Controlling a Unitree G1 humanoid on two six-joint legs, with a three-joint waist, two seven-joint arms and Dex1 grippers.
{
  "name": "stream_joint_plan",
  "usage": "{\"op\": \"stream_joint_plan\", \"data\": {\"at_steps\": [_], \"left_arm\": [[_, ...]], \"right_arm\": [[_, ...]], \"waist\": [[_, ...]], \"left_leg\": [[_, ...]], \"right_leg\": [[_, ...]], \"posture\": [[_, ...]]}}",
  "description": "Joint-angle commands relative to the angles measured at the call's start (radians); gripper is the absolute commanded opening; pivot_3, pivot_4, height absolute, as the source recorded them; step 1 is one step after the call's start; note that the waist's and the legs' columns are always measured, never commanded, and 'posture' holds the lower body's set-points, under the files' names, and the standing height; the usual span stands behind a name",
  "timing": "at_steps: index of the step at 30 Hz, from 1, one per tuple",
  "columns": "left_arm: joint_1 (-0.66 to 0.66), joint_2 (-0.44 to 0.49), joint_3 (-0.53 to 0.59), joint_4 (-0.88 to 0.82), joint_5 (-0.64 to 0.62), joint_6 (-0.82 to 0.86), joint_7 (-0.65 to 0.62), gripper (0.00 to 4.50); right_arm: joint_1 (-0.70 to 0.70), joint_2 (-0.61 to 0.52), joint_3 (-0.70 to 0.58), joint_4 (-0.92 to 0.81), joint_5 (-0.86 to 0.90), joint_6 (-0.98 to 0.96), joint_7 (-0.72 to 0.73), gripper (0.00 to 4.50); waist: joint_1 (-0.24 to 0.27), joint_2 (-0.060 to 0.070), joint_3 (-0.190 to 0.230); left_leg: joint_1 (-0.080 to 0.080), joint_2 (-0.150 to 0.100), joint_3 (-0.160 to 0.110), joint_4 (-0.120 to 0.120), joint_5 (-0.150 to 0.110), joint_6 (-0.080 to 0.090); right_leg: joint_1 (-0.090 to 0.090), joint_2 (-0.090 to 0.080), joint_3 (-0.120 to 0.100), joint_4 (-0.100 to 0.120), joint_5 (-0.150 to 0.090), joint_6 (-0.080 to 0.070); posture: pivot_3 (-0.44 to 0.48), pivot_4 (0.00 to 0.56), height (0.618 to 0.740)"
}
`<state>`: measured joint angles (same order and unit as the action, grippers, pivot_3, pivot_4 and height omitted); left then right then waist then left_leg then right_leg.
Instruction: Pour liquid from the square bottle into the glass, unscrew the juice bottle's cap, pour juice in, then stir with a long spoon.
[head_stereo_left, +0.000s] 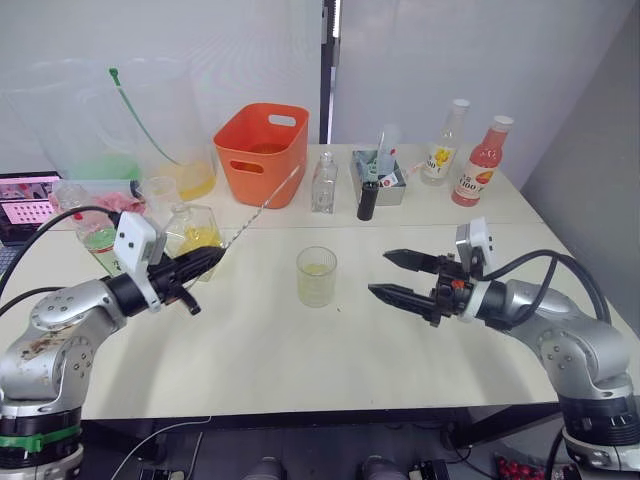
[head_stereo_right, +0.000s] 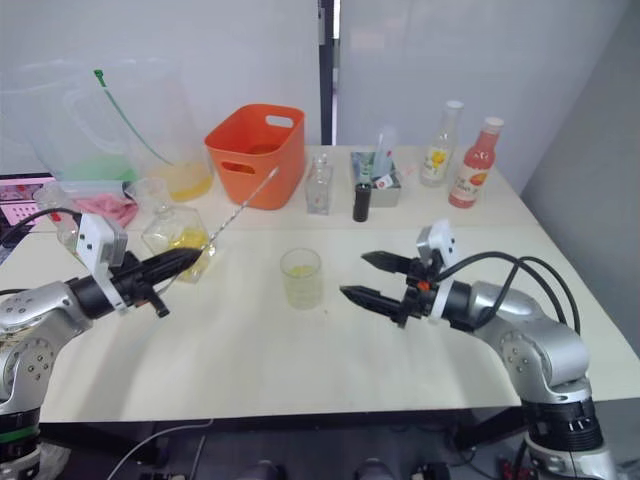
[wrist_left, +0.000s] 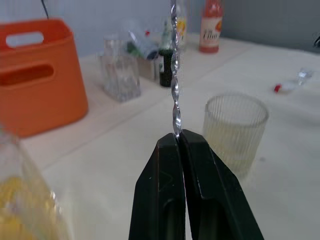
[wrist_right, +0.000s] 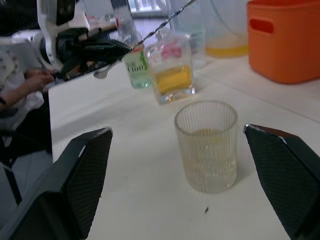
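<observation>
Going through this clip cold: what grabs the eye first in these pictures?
The left gripper is shut on the long spoon, whose thin twisted stem slants up over the table toward the orange basket. At mid-table stands the glass, more than half full of pale yellow liquid, with the open right gripper level with it on its right. The square bottle stands just behind the left gripper.

The left gripper (head_stereo_left: 212, 259) pinches the low end of the long spoon (head_stereo_left: 262, 206), whose stem slants up toward the orange bin (head_stereo_left: 262, 152). The glass (head_stereo_left: 316, 276) stands mid-table with pale liquid more than halfway up inside. The right gripper (head_stereo_left: 393, 276) hangs spread wide beside it. The square bottle (head_stereo_left: 195, 235) stands behind the left gripper.
</observation>
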<state>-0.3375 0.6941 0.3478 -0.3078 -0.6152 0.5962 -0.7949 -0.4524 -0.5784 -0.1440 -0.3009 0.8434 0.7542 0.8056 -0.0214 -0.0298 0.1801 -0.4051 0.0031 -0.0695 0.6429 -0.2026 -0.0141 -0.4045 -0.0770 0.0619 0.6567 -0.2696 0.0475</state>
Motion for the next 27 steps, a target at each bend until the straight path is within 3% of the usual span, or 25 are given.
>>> {"op": "stream_joint_plan", "data": {"at_steps": [1,7,16,26,27], "left_arm": [[-0.044,-0.006,-0.017,-0.081,-0.067,0.016,0.009,0.01],[-0.087,-0.055,-0.136,-0.148,-0.07,0.041,0.062,0.01],[-0.084,-0.064,-0.214,-0.152,-0.042,0.029,0.07,0.01],[-0.103,-0.105,-0.252,-0.149,-0.041,0.032,0.109,0.01],[-0.103,-0.107,-0.251,-0.148,-0.043,0.032,0.112,0.0]], "right_arm": [[-0.076,0.079,-0.093,0.011,0.164,0.072,-0.139,4.5],[-0.164,0.253,-0.137,0.032,0.336,0.149,-0.459,4.5],[-0.229,0.386,-0.141,0.036,0.533,0.149,-0.784,4.5],[-0.232,0.453,-0.096,0.014,0.613,0.111,-0.921,4.5],[-0.23,0.452,-0.093,0.012,0.617,0.108,-0.924,3.95]], "waist": [[-0.002,0.0,0.0],[-0.003,0.0,0.0],[-0.018,0.0,0.0],[-0.022,0.0,0.0],[-0.021,0.0,0.0]], "left_leg": [[0.0,0.0,0.0,0.0,0.0,0.0],[0.0,-0.001,0.0,0.0,0.0,0.0],[0.0,-0.001,-0.001,0.0,0.0,0.0],[0.0,-0.001,-0.001,0.0,0.0,0.0],[0.0,-0.001,-0.001,0.0,0.0,0.0]], "right_leg": [[0.0,0.0,0.0,0.0,0.0,0.0],[-0.001,0.0,0.001,0.002,0.0,0.0],[-0.002,0.0,0.001,0.004,0.0,0.0],[-0.002,0.001,0.001,0.005,0.0,0.0],[-0.002,0.001,0.001,0.005,0.0,0.0]], "posture": [[0.0,0.15,0.74],[0.0,0.15,0.74],[0.0,0.15,0.74],[0.0,0.15,0.74],[0.0,0.15,0.74]]}}
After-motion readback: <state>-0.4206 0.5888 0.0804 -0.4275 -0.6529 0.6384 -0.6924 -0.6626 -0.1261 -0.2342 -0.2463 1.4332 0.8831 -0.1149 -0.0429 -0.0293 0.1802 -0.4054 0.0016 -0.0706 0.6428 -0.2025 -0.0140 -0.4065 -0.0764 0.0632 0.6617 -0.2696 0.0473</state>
